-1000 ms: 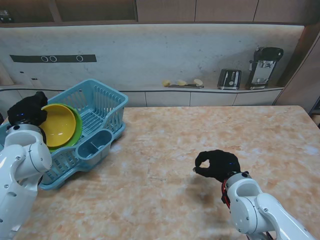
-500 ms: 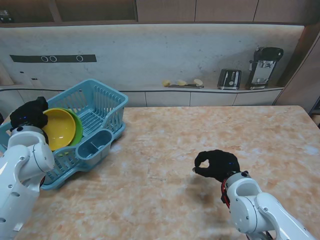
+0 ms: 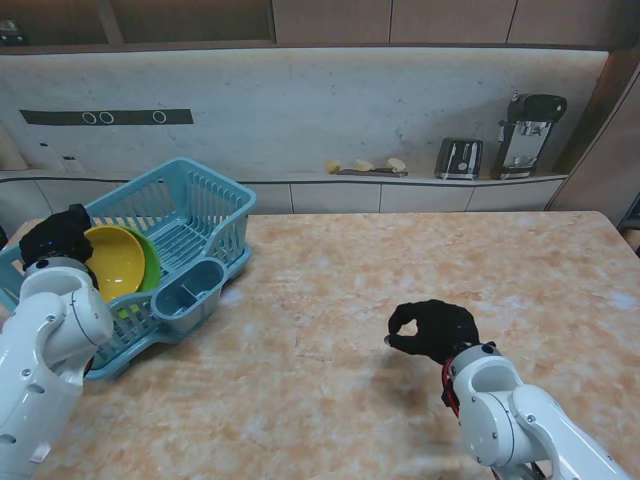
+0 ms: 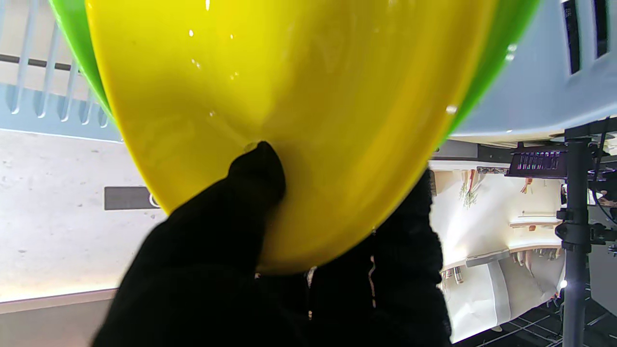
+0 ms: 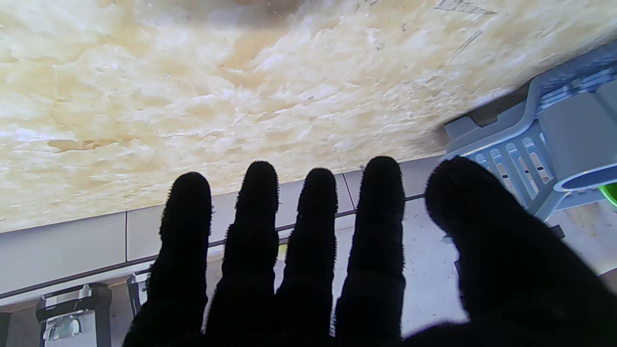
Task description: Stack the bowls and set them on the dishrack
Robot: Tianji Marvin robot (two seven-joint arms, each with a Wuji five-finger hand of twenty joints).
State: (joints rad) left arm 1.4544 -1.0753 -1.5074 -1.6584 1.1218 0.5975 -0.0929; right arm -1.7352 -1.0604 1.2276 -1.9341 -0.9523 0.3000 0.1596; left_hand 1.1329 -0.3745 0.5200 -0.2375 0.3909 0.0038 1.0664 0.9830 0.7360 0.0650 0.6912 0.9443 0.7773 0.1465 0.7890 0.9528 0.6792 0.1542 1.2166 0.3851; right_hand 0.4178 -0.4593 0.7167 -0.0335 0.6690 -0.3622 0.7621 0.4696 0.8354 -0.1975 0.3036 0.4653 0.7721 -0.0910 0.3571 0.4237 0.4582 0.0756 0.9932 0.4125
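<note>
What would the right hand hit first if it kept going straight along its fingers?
Probably nothing close: the right hand points left over bare table. The dish rack sits farther that way, slightly off line; depth is unclear.

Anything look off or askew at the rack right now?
Nothing spilled or damaged. The yellow bowl sits nested in the green bowl, tilted on edge in the dishrack, with the left hand gripping the rim.

You have the dishrack (image 3: 190, 250) at the table's (image 3: 420, 270) far left, with 2 nested bowls (image 3: 120, 262) tilted inside its left part. Its cup compartment (image 3: 188, 288) juts rightward. Your right hand (image 3: 432, 330) hovers over the table, well right of it.
</note>
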